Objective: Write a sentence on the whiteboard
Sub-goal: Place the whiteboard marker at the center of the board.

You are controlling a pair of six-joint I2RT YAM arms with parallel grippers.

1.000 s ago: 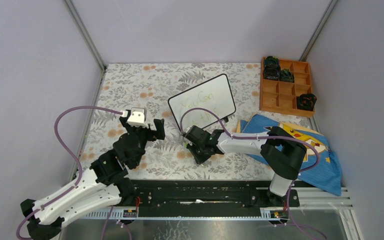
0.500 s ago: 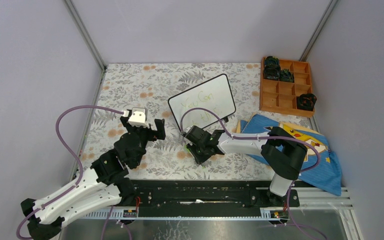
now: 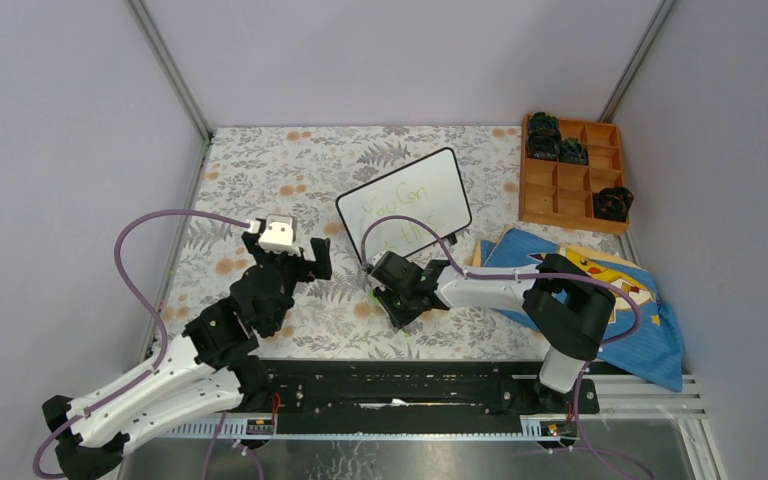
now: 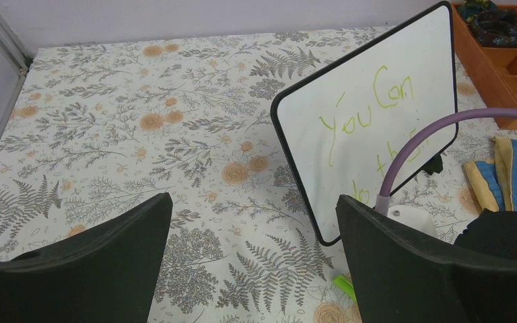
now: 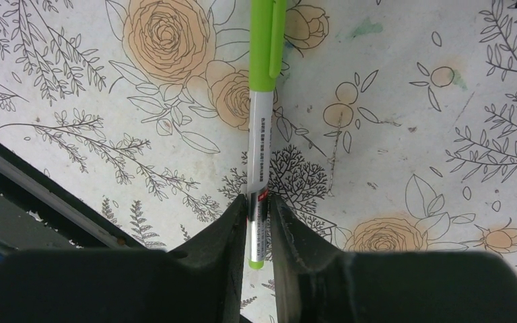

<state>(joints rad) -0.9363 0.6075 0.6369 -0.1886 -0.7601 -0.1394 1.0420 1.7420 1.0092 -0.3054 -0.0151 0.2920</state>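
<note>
Marker (image 5: pixel 261 101) in right gripper (image 5: pixel 259 225), long axis pointing straight out from the fingers.
Fingers pinch its tail low over the floral tablecloth (image 5: pixel 404 134); whiteboard (image 3: pixel 405 205), bearing the sentence (image 4: pixel 370 114), stands just beyond; left gripper (image 4: pixel 252 202) gapes empty, farther off.
</note>
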